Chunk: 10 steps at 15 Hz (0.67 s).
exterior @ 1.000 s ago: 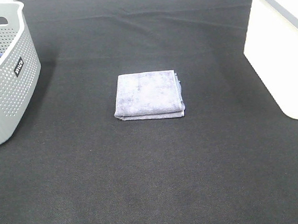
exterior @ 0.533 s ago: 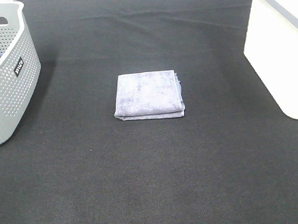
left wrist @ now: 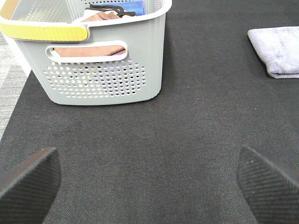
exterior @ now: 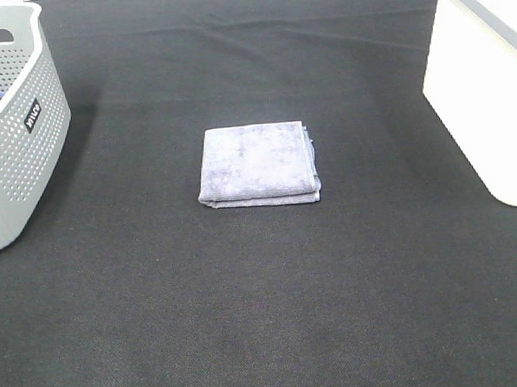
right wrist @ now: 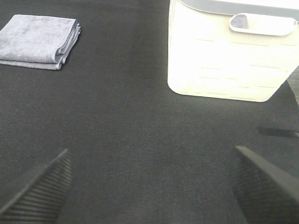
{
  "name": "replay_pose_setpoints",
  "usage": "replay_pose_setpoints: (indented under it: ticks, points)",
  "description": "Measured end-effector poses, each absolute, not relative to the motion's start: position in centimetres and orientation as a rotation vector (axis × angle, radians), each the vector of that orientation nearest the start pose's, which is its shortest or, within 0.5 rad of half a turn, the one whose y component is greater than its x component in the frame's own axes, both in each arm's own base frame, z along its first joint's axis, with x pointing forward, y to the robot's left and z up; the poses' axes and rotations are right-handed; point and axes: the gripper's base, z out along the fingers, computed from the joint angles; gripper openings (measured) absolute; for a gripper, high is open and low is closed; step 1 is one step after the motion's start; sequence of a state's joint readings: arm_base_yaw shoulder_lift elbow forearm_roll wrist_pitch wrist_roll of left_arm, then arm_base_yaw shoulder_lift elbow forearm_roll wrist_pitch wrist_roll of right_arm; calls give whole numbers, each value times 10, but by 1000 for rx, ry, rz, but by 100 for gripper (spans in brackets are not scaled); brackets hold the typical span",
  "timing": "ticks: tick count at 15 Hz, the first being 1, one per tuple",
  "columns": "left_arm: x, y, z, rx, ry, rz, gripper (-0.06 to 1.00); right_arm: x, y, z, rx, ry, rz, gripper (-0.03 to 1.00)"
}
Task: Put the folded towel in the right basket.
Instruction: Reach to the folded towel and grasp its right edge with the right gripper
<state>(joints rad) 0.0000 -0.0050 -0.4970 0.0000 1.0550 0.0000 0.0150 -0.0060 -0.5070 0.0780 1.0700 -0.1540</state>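
Note:
A folded grey-lilac towel (exterior: 258, 164) lies flat in the middle of the black table cloth. It also shows in the left wrist view (left wrist: 279, 50) and the right wrist view (right wrist: 39, 41). The right basket (exterior: 482, 82) is white and stands at the table's right edge; the right wrist view shows its wall (right wrist: 224, 56). My left gripper (left wrist: 148, 182) is open and empty, well short of the towel. My right gripper (right wrist: 152, 184) is open and empty, apart from towel and basket. Neither gripper shows in the exterior high view.
A grey perforated basket (exterior: 17, 128) stands at the left edge. In the left wrist view it (left wrist: 93, 65) holds brown cloth and a blue item. The cloth's left edge meets grey floor (left wrist: 9, 88).

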Motion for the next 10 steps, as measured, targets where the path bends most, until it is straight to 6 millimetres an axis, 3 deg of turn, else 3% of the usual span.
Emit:
replay_pose_setpoints:
  ticks: [10]
  points:
    - [-5,0,277,0,2037,0,97,-7,6,279,-177,2030,6,86]
